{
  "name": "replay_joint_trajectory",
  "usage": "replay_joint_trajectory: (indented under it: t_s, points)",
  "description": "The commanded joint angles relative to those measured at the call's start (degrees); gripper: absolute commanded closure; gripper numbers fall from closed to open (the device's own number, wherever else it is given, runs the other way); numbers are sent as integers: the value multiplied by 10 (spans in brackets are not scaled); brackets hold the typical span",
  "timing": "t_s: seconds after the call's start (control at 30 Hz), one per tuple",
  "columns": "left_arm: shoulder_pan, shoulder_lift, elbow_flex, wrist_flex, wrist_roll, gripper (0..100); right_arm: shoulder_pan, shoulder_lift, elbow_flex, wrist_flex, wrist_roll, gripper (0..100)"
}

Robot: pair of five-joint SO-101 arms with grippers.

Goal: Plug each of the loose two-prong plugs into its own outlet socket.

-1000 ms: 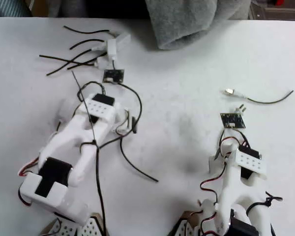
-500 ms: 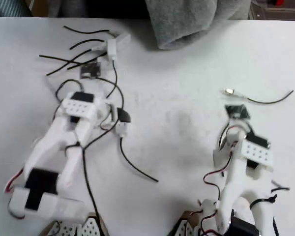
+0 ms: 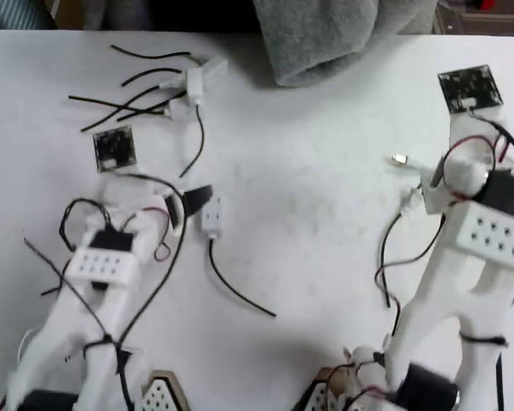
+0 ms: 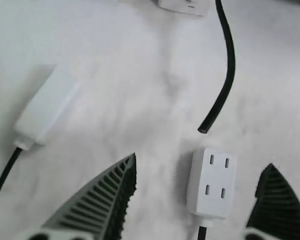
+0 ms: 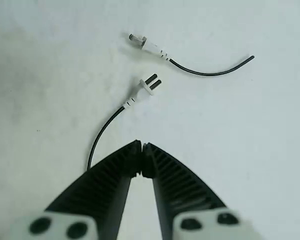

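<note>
High cam overhead, facing down on table (image 3: pixel 325 214), L/R wrist cams close-up past own jaws, same table

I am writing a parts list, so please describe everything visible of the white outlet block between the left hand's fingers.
The white plastic-looking outlet block is a small rectangular box with rounded edges. Its upper face shows four narrow slots in two pairs, all empty. It lies flat on the white table, and a black cord leaves one short end. The fingers of the open left hand stand on either side without touching it.
</note>
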Motion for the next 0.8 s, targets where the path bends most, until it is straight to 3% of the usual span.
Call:
replay_joint_trajectory:
  t_s: [0.0,0.17,0.33,0.43,0.77]
  points:
    - [-14,-59,25,-30,0,631,3,103,-83,-7,24,977]
    - [-30,-73,29,-29,0,633,29,298,-226,-7,48,866]
    - [-29,-73,29,-28,-15,634,29,502,-437,9,149,749]
    - [-24,-73,29,-28,-51,634,18,608,-567,39,216,736]
    - [-20,-73,29,-30,-55,634,-29,870,-868,97,446,736]
